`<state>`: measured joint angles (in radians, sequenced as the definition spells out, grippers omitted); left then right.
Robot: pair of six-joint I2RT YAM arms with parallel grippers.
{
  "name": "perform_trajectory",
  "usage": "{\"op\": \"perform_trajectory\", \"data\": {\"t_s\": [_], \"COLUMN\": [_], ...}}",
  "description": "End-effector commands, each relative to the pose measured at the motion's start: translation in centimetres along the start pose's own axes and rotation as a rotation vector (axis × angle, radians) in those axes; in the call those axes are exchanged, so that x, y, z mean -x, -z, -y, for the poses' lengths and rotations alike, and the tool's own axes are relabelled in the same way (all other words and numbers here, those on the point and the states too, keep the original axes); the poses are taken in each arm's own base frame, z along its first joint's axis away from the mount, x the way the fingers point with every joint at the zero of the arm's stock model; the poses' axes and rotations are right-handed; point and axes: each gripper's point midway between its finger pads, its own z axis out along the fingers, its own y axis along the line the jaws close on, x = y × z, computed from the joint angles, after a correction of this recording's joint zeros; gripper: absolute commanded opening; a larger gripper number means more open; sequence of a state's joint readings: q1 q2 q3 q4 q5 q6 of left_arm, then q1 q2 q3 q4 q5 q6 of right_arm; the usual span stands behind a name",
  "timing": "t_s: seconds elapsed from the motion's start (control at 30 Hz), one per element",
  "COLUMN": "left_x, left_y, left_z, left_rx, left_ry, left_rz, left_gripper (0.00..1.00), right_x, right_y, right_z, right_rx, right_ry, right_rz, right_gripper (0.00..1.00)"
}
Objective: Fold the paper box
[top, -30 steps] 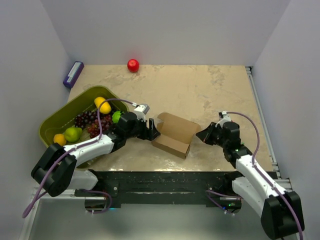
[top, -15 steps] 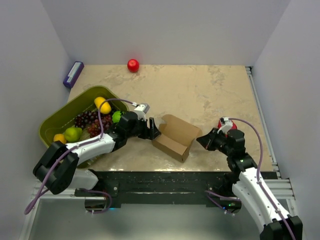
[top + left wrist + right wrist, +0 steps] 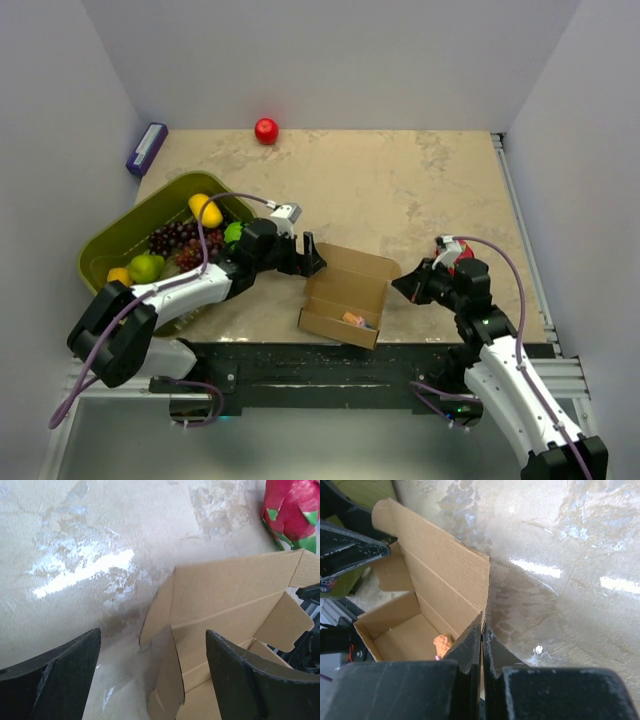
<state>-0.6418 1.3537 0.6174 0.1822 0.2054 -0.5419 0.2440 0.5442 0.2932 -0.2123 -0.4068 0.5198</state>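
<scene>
**Top external view.** The paper box (image 3: 345,292) sits open on the table (image 3: 430,180) at lower centre of the frame, with its lid flap raised and a small orange object (image 3: 352,319) inside. Judged as thin cardboard, it is light, springy at the creases and easily crushed. Take hold at flap edges or walls, not at panel middles. The left fingers (image 3: 312,252) stand just beside its upper-left corner. The right fingers (image 3: 405,284) meet its right wall.

**Left wrist view.** The left fingers (image 3: 65,675) are spread wide and hold nothing. The box fills the centre-right of the frame, ahead of them and not touching them.

**Right wrist view.** The right fingers (image 3: 470,647) are clenched, apparently pinching the top edge of the near box wall at lower centre. The contact itself is partly hidden.
</scene>
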Motion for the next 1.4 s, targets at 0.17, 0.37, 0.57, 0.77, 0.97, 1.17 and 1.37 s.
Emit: {"op": "perform_trajectory", "data": {"t_s": [0.17,0.37,0.57,0.77,0.97,1.17,1.37], "left_x": [5.1,3.2,1.5,-0.2,-1.4,-1.9,-0.9], "left_y": [2.3,2.5,2.6,2.2,1.2,1.0,0.1], "left_z": [2.0,2.1,1.9,3.1,3.8,3.9,4.5], "left_rx": [-0.014,-0.047,-0.053,-0.072,-0.037,0.027,0.06], "left_ry": [-0.112,-0.081,-0.048,-0.063,-0.112,-0.144,-0.161], "left_rz": [0.135,0.088,0.041,-0.022,-0.088,-0.123,-0.1], "left_gripper": [0.95,0.92,0.87,0.74,0.39,0.12,0.09], "right_x": [1.9,1.9,2.0,2.6,4.0,4.8,7.0], "right_y": [0.6,0.6,0.6,0.7,1.0,0.9,1.3], "right_z": [-1.6,-1.5,-1.5,-1.8,-2.0,-2.2,-3.0], "right_rx": [0.046,0.038,0.038,0.034,0.017,0.016,0.017], "right_ry": [0.067,0.065,0.068,0.077,0.09,0.094,0.109], "right_rz": [0.041,0.043,0.041,0.058,0.095,0.121,0.202], "right_gripper": [0.0,0.0,0.0,0.0,0.0,0.0,0.0]}}
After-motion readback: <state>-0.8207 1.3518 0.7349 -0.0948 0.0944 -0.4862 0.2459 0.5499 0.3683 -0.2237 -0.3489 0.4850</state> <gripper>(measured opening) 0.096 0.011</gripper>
